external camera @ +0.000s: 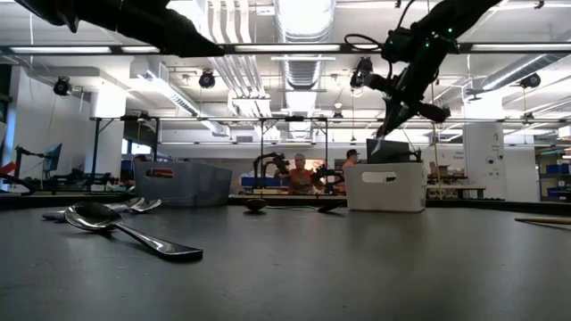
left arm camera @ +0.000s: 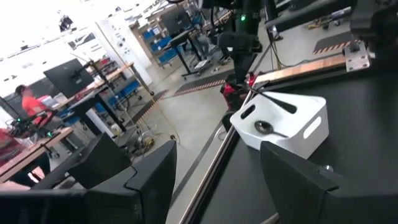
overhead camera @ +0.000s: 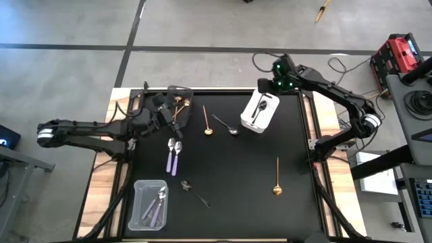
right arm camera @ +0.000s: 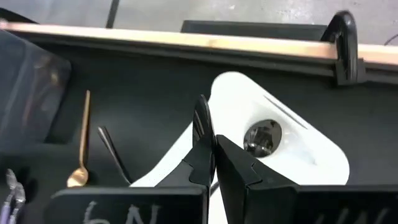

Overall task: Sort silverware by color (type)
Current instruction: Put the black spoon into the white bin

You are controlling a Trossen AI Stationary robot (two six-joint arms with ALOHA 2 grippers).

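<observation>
R gripper [overhead camera: 268,86] fingers shut, holding a dark spoon, above white bin [overhead camera: 264,116] upper right, dark spoon inside. L gripper [overhead camera: 164,110] wide, over dark bin [overhead camera: 187,92]. Next, likely: lower R gripper to white bin.

Legible markings: only one candidate found. A dark label strip [right arm camera: 127,208] on the right wrist assembly carries pale handwritten characters, cut off by the frame edge; they look like "6N" or similar and cannot be read with confidence. No brand, number or sign is readable elsewhere.
</observation>
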